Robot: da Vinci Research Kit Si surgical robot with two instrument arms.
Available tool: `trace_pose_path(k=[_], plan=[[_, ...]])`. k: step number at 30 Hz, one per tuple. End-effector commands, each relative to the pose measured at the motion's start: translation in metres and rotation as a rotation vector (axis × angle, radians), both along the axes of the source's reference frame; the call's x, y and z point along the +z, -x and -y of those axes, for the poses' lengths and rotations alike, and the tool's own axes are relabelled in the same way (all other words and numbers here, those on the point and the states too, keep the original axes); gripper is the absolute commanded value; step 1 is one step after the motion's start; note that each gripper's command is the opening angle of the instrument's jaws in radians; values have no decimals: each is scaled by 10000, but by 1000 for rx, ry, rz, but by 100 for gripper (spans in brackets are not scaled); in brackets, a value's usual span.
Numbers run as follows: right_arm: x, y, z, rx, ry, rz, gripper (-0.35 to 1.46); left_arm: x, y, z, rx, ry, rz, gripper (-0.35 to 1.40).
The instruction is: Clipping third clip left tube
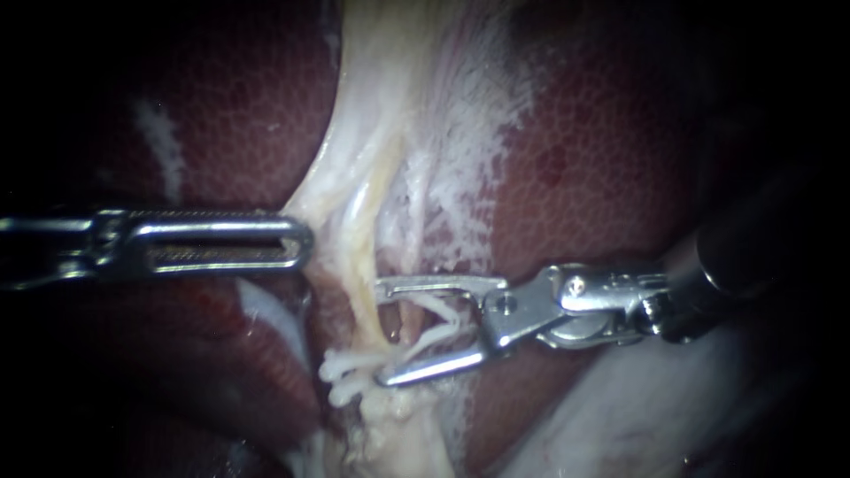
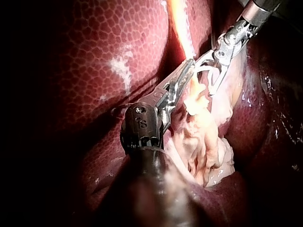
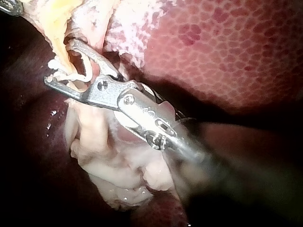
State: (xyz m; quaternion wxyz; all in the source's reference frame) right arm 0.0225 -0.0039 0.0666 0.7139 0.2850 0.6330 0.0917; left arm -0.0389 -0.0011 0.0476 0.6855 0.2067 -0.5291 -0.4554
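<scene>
A pale yellow tube [image 1: 365, 301] runs down the middle between lobes of dark red liver [image 1: 575, 159]. Two white clips [image 1: 341, 376] sit on it low down. My right instrument [image 1: 381, 333] comes in from the right. Its jaws stand wide apart astride the tube just above those clips, with an open white clip [image 1: 447, 320] seated between them and touching both. The right wrist view shows the same straddle [image 3: 59, 62]. My left instrument [image 1: 305, 243] lies level from the left, shut on the pale tissue [image 1: 323, 190] at the tube's left edge, as the left wrist view [image 2: 187, 71] shows.
A frayed white membrane [image 1: 460, 150] spreads over the liver to the right of the tube. A lumpy pale tissue mass [image 3: 118, 165] lies under the right instrument's jaws and wrist. Liver surface [image 2: 94, 71] surrounds both shafts closely.
</scene>
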Motion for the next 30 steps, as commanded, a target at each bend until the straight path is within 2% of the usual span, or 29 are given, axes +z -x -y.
trace_pose_path(k=[1, 7, 15, 21, 26, 30], plan=[[0, -1, 1, -2, -3, 0, 60, 0, 0, 0, 0, 0, 1, -35], [-4, -13, 3, -12, -10, -7, 60, 0, 0, 0, 0, 0, 1, -35], [-16, -30, 12, -61, -33, -36, 60, 0, 0, 0, 0, 0, 0, -35], [-22, -38, 16, -75, -50, -42, 60, 0, 0, 0, 0, 0, 1, -35], [-23, -36, 12, -77, -52, -44, 59, 0, -1, 0, 1, 0, 1, -35], [-26, -33, 2, -76, -58, -45, 58, 0, -1, 0, 1, 0, 1, -35]])
